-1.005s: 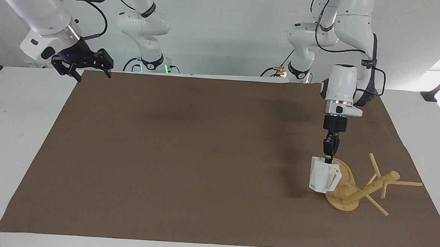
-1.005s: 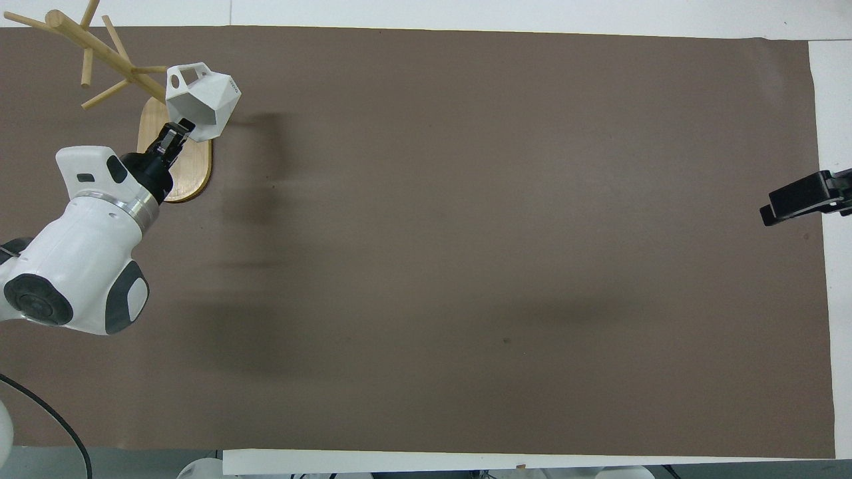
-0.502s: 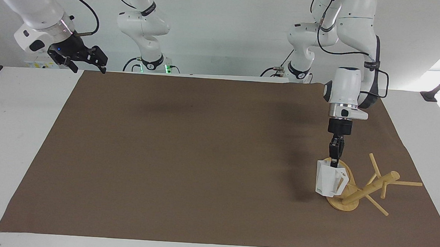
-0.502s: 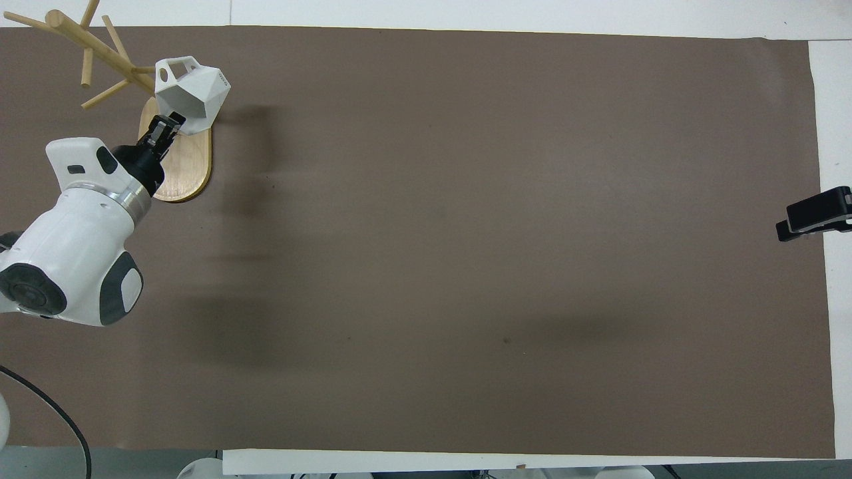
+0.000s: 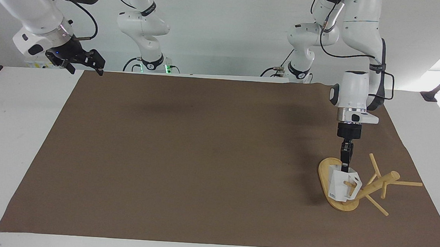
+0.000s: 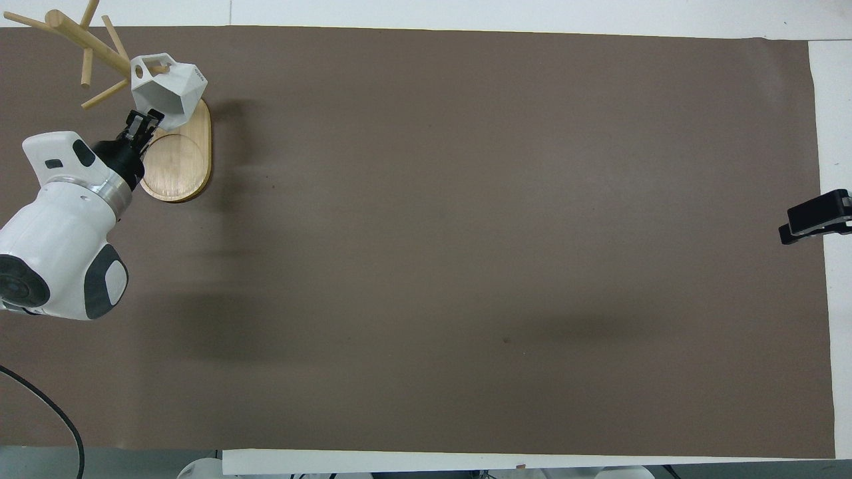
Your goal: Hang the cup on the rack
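Left pincer comes slanting down over the rack's oval base, pinching the cup by its rim; the log-side ambiguity aside, the fingertips look pressed onto the wall. Cup hangs tilted, its angular handle toward the post, and a peg seems to pass through the handle opening, so I judge the hanging step nearly done and release next. Bamboo mug rack stands at the bench corner toward the left arm's end, near the edge away from the robots, pegs splayed. Right pincer waits spread, high over the middle of the right arm's end of the bench. Brown mat covers the white bench; plain white wall.
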Available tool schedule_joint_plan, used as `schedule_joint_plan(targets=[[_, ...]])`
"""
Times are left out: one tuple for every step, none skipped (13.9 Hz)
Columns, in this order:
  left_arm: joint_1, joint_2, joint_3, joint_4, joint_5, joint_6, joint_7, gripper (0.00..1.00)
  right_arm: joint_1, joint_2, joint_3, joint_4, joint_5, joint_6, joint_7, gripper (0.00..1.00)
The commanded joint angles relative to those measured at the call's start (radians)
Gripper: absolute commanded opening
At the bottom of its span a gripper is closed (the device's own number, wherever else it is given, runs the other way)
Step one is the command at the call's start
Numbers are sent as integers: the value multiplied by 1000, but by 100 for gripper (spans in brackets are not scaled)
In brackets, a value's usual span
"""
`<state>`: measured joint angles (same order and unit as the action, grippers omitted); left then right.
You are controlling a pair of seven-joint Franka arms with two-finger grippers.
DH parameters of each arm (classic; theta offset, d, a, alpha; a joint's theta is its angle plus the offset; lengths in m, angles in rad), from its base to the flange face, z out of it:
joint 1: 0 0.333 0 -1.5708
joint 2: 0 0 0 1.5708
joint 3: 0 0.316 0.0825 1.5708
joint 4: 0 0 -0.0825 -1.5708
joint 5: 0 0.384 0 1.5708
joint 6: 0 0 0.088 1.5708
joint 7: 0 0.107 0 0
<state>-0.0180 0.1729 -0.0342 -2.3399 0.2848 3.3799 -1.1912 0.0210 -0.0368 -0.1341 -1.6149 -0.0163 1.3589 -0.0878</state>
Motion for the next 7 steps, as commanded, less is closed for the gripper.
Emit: schedule_joint_plan(targets=[[18,-7,-10,46,16,-123,-22,69,-1,-8,11,-16,-2,19,10,99],[13,-10,-7,59,16,-166,-21,83,-4,-8,11,-16,-2,20,10,99],[13,-30,-6,63,17,-230,-15,96,-10,-8,11,-17,-2,19,10,99],[10,-48,-6,73,17,-299,-10,100,-12,-8,11,-16,-2,19,10,99],[9,-73,-7,79,17,-370,-5,100,-12,-8,11,-16,-2,19,10,99],[7,-97,-10,91,17,-445,14,100,-10,-8,11,-16,-2,19,10,99],[4,-127,-12,106,17,-533,37,100,-7,-8,11,-17,-2,19,10,99]])
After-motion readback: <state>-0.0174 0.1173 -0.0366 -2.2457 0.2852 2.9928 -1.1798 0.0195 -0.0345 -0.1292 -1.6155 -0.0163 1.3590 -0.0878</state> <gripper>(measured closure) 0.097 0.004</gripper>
